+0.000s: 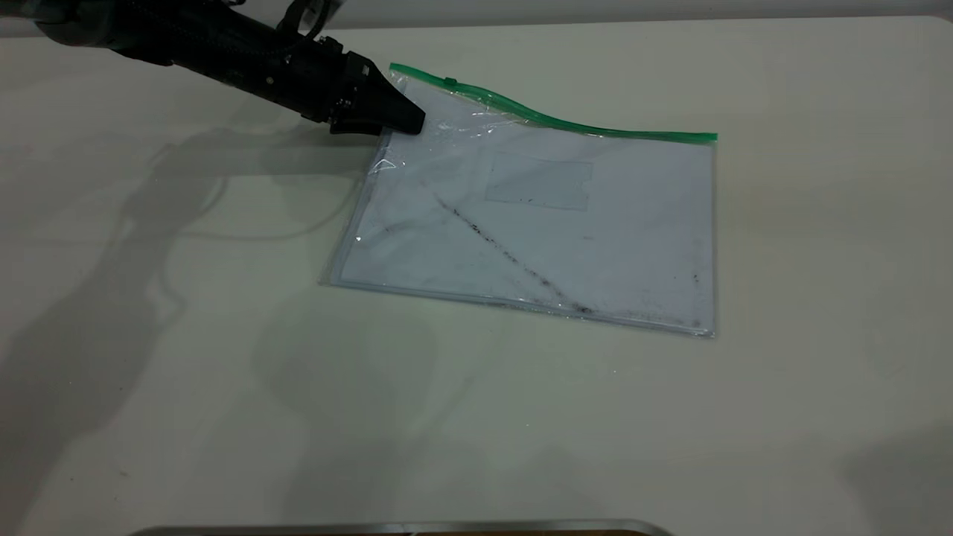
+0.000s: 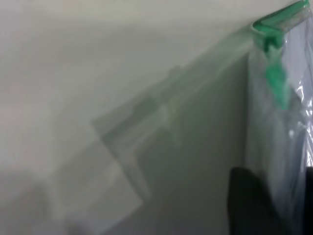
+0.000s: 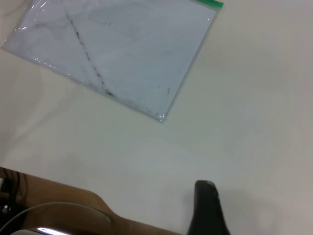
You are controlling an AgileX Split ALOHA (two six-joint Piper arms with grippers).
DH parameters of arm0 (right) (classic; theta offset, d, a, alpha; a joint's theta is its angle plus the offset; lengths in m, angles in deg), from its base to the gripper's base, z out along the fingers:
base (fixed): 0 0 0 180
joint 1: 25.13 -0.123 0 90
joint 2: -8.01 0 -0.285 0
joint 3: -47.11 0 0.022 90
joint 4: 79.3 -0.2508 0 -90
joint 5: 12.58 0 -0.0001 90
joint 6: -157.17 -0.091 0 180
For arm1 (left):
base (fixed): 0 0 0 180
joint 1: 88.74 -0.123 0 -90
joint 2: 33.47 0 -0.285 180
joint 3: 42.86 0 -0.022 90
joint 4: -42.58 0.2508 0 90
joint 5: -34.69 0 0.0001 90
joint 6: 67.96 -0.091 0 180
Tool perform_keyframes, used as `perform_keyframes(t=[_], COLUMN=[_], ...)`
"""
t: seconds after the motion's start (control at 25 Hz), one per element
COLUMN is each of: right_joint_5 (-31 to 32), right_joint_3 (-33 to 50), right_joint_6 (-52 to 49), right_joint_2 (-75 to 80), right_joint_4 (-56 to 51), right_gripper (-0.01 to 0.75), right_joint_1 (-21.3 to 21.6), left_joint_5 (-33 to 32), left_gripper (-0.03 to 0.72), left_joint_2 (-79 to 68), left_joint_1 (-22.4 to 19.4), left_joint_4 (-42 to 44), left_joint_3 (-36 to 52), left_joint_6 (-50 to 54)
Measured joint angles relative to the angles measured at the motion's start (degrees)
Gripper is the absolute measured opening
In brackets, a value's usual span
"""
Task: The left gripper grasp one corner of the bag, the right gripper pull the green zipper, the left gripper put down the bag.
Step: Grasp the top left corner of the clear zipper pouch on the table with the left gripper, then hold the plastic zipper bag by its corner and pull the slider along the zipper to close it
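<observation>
Left gripper [image 1: 406, 119] sits at the far-left corner of the bag [image 1: 536, 223], fingers closing on the corner of the bag [image 1: 393, 112], which is lifted a little off the table [image 1: 223, 409]. Plastic crinkles around the tips; the rest of the pouch lies flat, mid-table, slightly right of centre. Left wrist view shows one dark fingertip [image 2: 249, 200] against the clear film, green strip end just past it.

Green zipper [image 1: 551, 119] runs along the far long edge, long axis left to right, humped up near the far-left corner and flattening toward the right end. Slider tab [image 1: 450, 80] sits near the left end, just beside the left gripper, so the pull would likely go rightward along the strip, away from the far-left corner.

Right gripper [image 3: 208, 210] is not in the exterior view; only one finger shows in its wrist view, but it is wide open. Bag lies well apart from it, on the far-left side of it. It has to cross most of the bag to reach the tab, which lies much closer to the left arm.

Judged stage: corner grasp under way, zipper pull not yet begun
</observation>
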Motion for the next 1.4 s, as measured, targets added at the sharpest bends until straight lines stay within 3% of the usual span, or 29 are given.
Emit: perform_keyframes(t=[0.24,0.48,0.6,0.84,1.0,1.4], right_joint_5=[0.00,-0.30,-2.83,-16.15,-26.84,-44.90], right_joint_3=[0.00,0.00,0.00,0.00,0.00,-0.11], right_joint_6=[-0.20,0.30,1.93,7.03,9.65,11.81], right_joint_2=[0.00,1.04,4.29,15.78,24.94,42.97], right_joint_4=[0.00,0.00,0.00,-0.13,-0.30,-0.37], right_gripper=[0.579,0.579,0.579,0.579,0.579,0.579], right_joint_1=[0.00,0.00,0.00,0.00,0.00,0.00], left_joint_5=[-0.26,-5.23,-9.07,-10.51,-10.51,-10.51], left_gripper=[0.064,0.053,0.053,0.053,0.053,0.053], left_joint_2=[0.00,0.00,0.39,1.66,1.65,1.71], left_joint_1=[0.00,0.00,0.00,0.26,1.19,11.65], left_joint_4=[0.00,0.27,4.35,15.15,17.36,21.06], left_joint_3=[0.00,-1.52,-5.70,-16.71,-21.78,-24.19], left_joint_6=[-4.46,-10.76,-11.88,-11.24,-12.72,-8.52])
